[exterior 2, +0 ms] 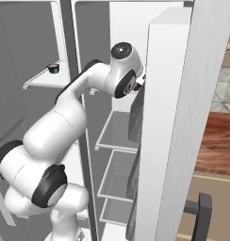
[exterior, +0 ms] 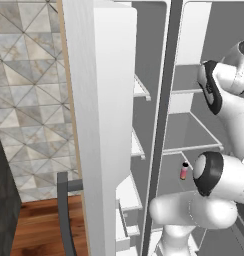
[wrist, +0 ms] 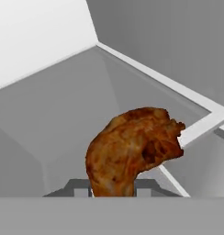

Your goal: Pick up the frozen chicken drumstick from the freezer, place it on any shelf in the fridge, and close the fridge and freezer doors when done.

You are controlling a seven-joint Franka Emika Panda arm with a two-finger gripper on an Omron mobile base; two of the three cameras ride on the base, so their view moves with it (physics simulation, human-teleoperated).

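Both doors (exterior: 101, 125) stand open; the arm reaches into the wider fridge (exterior 2: 121, 132) compartment, so the placing step looks to be in hand. The gripper (wrist: 114, 193) is closed tight on the one frozen chicken drumstick (wrist: 134, 149), held above a grey translucent shelf (wrist: 63, 114); next move should be lowering it to the shelf and releasing. Count: two doors, one drumstick, one pink bottle (exterior: 184, 171), one dark can (exterior 2: 53, 68).

I see frozen chicken drumstick (wrist: 132, 149): orange-brown, glossy, rough and lumpy skin. Fridge (exterior 2: 118, 132) shelves look grey, translucent, smooth. Doors (exterior: 101, 125) read light-grey, matt, smooth. Handle (exterior: 64, 210) dark grey, matt. Countertop (exterior: 39, 227) wood, slight sheen. Wall (exterior: 29, 90) tiled, patterned, matt.
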